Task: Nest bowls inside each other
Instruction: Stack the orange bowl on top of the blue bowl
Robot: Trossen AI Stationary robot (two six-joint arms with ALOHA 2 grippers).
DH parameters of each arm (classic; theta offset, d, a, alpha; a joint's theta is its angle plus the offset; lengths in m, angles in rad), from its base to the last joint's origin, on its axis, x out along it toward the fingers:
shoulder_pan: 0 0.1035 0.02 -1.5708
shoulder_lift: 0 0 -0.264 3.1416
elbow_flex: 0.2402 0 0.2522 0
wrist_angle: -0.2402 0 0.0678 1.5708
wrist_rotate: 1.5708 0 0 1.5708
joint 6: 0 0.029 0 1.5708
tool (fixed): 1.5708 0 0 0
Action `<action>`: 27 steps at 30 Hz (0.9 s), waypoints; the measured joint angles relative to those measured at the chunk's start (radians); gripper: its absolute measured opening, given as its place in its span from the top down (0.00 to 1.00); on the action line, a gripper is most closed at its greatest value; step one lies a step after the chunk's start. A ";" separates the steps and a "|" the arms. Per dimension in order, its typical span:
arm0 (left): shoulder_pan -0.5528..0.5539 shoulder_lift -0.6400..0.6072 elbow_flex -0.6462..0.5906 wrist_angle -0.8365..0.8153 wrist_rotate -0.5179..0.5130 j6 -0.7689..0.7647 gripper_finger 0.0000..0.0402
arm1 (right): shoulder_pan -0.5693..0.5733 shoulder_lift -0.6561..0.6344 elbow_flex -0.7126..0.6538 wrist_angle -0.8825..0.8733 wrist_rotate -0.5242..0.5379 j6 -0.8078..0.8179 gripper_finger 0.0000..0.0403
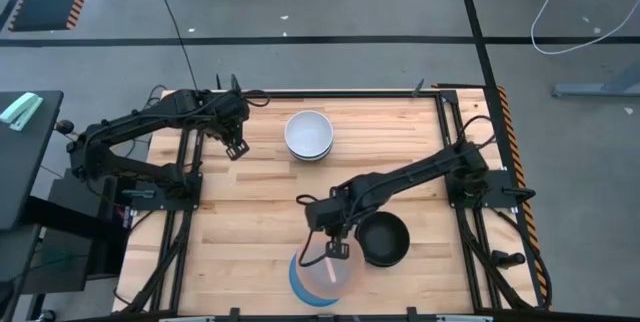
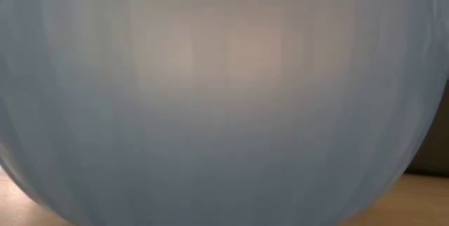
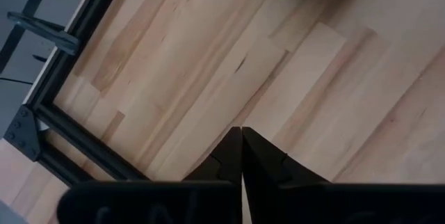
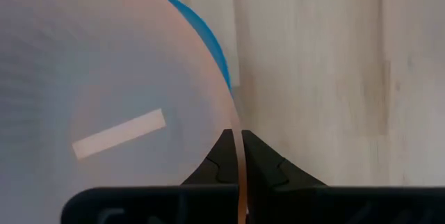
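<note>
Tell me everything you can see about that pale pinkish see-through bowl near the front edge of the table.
The salmon-pink bowl is round, thin-walled and translucent, plastic by the look of it. It is held above the blue bowl, whose rim peeks out beside it, at the table's front edge. The right arm's tool is shut on its rim, one finger inside, one outside. A pale rectangular reflection or label shows in its bottom.

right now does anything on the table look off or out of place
Nothing spilled or damaged. The one oddity: the blue bowl sits at the table's front edge, right against the low camera and filling its view. The right gripper is shut on the pink bowl's rim, over the blue one.
</note>
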 joint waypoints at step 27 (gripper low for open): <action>-0.001 0.000 0.001 0.009 0.005 0.036 0.95 | -0.097 0.189 0.002 0.104 -0.040 -0.082 0.99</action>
